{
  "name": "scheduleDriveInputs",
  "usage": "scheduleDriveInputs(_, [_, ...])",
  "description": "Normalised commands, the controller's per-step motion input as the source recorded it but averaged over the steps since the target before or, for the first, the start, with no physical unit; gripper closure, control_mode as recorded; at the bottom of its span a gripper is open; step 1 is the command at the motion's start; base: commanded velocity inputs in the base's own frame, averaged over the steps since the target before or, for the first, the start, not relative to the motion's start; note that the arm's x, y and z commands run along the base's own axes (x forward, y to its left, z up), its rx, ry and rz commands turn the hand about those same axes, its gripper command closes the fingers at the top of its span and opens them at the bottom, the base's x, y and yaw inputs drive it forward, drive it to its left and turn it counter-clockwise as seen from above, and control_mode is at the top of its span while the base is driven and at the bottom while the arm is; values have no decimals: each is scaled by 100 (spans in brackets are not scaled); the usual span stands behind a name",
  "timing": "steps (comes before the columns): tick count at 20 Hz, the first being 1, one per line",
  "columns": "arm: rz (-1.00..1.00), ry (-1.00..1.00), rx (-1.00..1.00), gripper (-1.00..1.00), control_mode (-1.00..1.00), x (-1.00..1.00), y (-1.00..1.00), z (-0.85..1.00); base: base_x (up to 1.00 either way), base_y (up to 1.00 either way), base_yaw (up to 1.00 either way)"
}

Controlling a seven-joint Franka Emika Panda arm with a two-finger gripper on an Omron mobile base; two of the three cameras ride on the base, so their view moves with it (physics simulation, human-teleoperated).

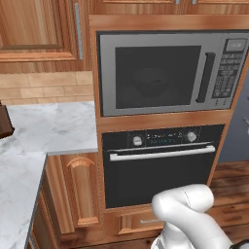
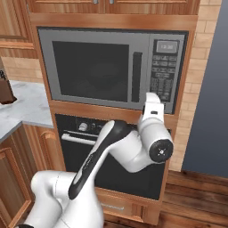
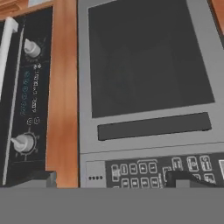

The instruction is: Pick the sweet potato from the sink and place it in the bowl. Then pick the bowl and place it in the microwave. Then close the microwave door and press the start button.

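The grey microwave [image 1: 165, 73] is built into the wooden cabinet, and its microwave door [image 2: 95, 69] is shut flat against the front. The dark handle [image 3: 153, 126] lies between the window and the keypad [image 3: 157, 168]. My gripper [image 3: 113, 179] is open, its two tips spread wide just in front of the keypad's lower edge. In the right base view my white hand [image 2: 152, 104] is raised against the microwave's lower right corner, below the keypad [image 2: 162, 71]. A dim rounded shape shows behind the dark glass [image 1: 151, 80]; I cannot tell what it is. The bowl, sweet potato and sink are out of sight.
A black oven [image 1: 160, 168] with two knobs and a white bar handle sits directly under the microwave. A marble counter [image 1: 48, 129] runs off to the left, with a dark block [image 1: 4, 121] on it. A blue-grey panel [image 2: 209, 89] stands to the right.
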Motion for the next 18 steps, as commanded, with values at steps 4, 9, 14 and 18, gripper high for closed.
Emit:
scheduleDriveInputs(4, [-1, -1, 6, -100, -100, 55, -1, -19, 0, 0, 0])
scheduleDriveInputs(9, [-1, -4, 6, 100, -100, 48, -15, -12, 0, 0, 0])
scheduleDriveInputs(14, [-1, -1, 9, 100, -100, 30, -49, -1, 0, 0, 0])
scheduleDriveInputs(18, [-3, 0, 6, 100, -100, 41, -18, 0, 0, 0, 0])
